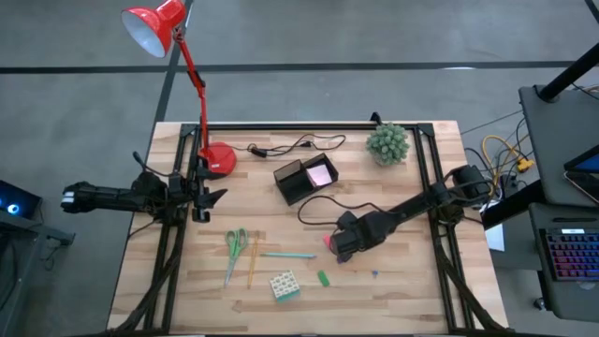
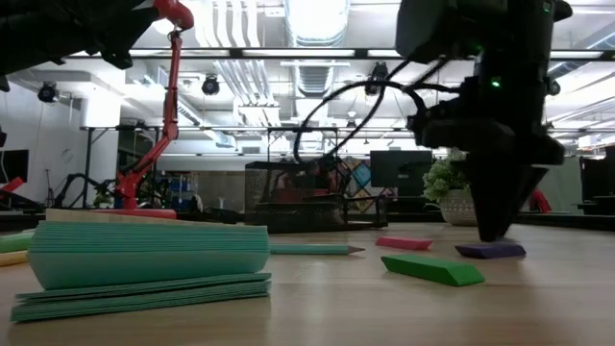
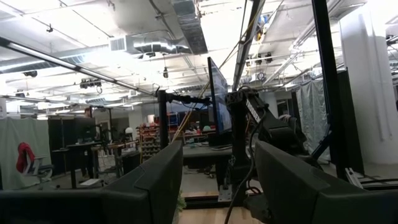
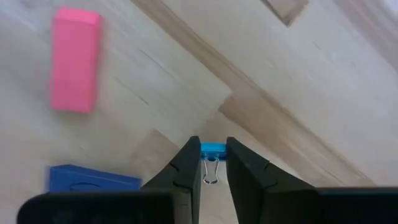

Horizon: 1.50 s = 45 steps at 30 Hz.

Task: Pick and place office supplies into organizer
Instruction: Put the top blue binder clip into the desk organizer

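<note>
High view: the right pincer is lowered over the table in front of the organizer, beside a pink eraser, placed there, by judgement, to lift a small item. The organizer already holds a pink pad. Scissors, pencil, pen, cube and green eraser lie loose nearer the front edge. The left pincer waits at the left edge, near the lamp.

Low view: the right pincer reaches down to the tabletop beside a blue eraser; the pink eraser and green eraser lie nearby.

Left wrist view: the left pincer points level into the room, fingers apart, holding nothing.

Right wrist view: the right pincer is closed on a small blue binder clip, its wire handles between the fingertips. The pink eraser and blue eraser lie apart, untouched.
</note>
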Each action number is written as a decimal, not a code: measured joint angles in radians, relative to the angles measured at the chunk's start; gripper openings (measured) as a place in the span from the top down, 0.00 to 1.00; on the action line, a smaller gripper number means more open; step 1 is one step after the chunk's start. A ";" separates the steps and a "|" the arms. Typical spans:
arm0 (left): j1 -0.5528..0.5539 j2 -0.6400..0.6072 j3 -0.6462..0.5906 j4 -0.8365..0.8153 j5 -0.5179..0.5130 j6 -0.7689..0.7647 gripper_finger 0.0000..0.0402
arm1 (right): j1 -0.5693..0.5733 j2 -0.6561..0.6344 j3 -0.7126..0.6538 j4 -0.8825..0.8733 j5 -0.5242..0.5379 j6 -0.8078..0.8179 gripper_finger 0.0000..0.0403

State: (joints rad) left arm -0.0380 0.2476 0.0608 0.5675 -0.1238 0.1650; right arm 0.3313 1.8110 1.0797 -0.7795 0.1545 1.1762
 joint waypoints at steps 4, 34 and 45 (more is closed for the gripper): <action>0.000 0.000 0.000 0.000 0.000 0.000 0.53 | -0.019 0.000 0.021 -0.001 0.011 -0.040 0.87; 0.000 -0.002 0.000 -0.001 0.000 0.000 0.53 | -0.366 0.077 0.218 0.438 0.135 -0.715 0.87; 0.000 -0.008 0.000 0.000 0.000 0.000 0.53 | -0.400 0.152 0.223 0.492 0.135 -0.766 0.87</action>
State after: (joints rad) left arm -0.0380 0.2397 0.0607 0.5677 -0.1238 0.1648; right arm -0.0685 1.9633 1.3025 -0.2879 0.2899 0.4106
